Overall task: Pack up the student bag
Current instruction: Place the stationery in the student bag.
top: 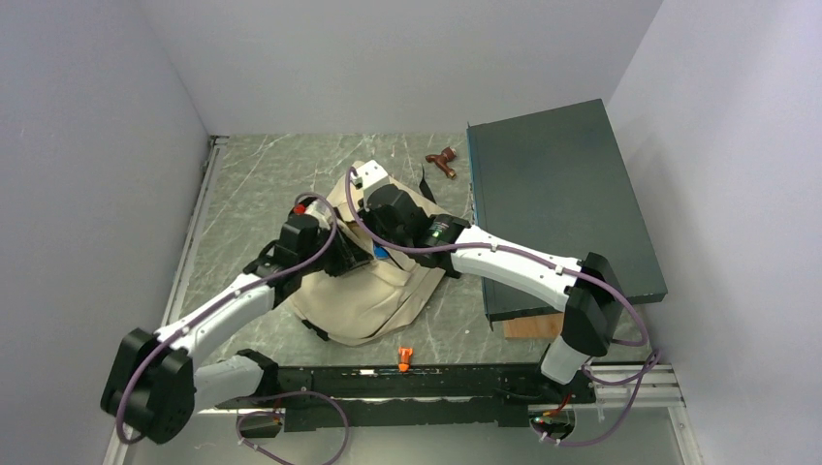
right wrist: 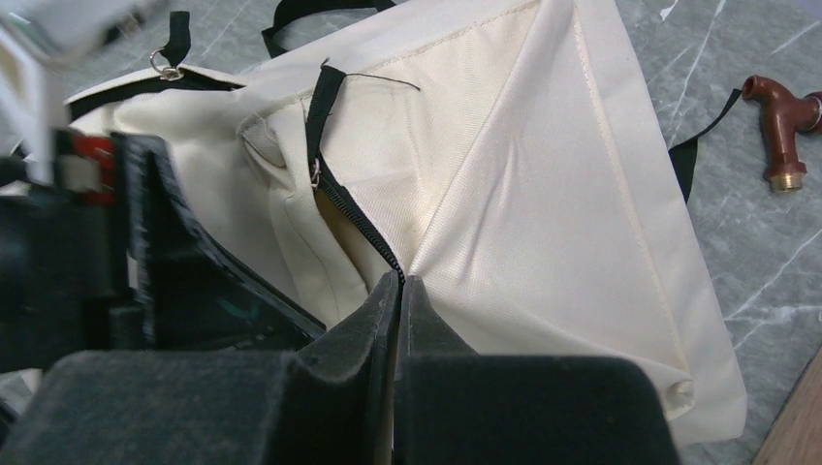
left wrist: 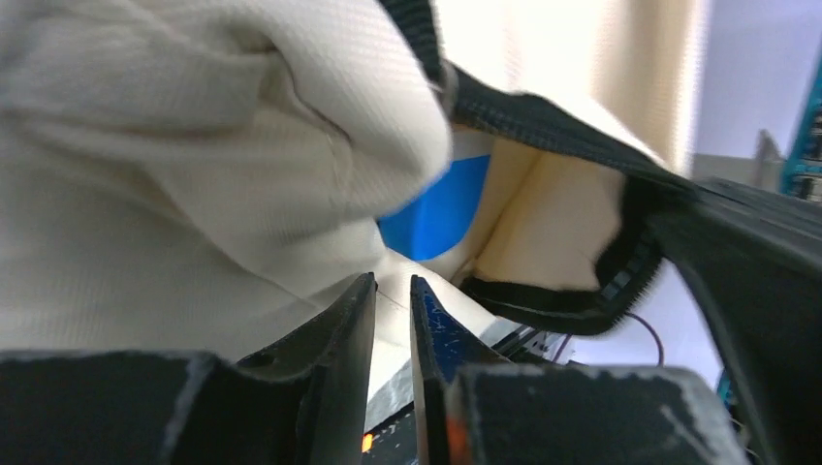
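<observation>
My right claw [right wrist: 401, 286]: clamped together on the student bag [right wrist: 504, 174] at its zip edge; bag spreads toward 1 o'clock.
My left claw [left wrist: 393, 286]: slim gap, grip unclear; bag bulges at 10 o'clock.

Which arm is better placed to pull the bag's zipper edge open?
Probably right: the right gripper is shut on the student bag at its zipper edge. The left gripper only faces the cloth, jaws slightly apart.

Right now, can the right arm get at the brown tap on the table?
Probably not yet. The right fingers are shut on the bag's zipper edge, so they must let go first. The brown tap lies uncovered, apart from the bag.
</observation>
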Robot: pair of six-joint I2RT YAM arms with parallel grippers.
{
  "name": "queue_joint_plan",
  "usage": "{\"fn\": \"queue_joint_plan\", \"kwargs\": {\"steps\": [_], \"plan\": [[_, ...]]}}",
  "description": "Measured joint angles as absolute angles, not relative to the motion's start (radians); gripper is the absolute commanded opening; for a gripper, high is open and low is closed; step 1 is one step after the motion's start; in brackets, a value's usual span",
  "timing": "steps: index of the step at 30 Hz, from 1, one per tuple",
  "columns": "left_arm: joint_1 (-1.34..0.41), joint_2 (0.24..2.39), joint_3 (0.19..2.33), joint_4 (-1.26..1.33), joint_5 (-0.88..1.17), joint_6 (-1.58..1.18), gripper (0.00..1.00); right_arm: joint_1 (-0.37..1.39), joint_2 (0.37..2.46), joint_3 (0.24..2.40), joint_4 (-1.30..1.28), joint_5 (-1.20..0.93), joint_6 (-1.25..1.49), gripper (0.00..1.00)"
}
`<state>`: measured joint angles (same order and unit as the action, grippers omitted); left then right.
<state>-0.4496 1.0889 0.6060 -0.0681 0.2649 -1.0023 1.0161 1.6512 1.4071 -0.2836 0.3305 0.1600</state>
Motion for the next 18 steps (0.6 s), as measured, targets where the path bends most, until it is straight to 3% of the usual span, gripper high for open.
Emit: {"fn": "queue_joint_plan", "kwargs": {"steps": [8,10,14,18], "plan": [[-0.478,1.351,0.71,0.055,0.336,-1.0,0.23,1.015,1.651,1.407,-0.284,0.338,0.154,0.0],[-0.482,1.392,0.756,0.068,0.358,-0.981,0.29,1.013,1.651,1.407,-0.284,0.347,0.149,0.0],[-0.482,1.34,0.765,0.05,0.374,-0.895,0.52,1.013,1.651,1.407,-0.285,0.362,0.146,0.0],[-0.478,1.099,0.635,-0.012,0.405,-0.828,0.7,1.017,1.647,1.4,-0.284,0.358,0.146,0.0]]}}
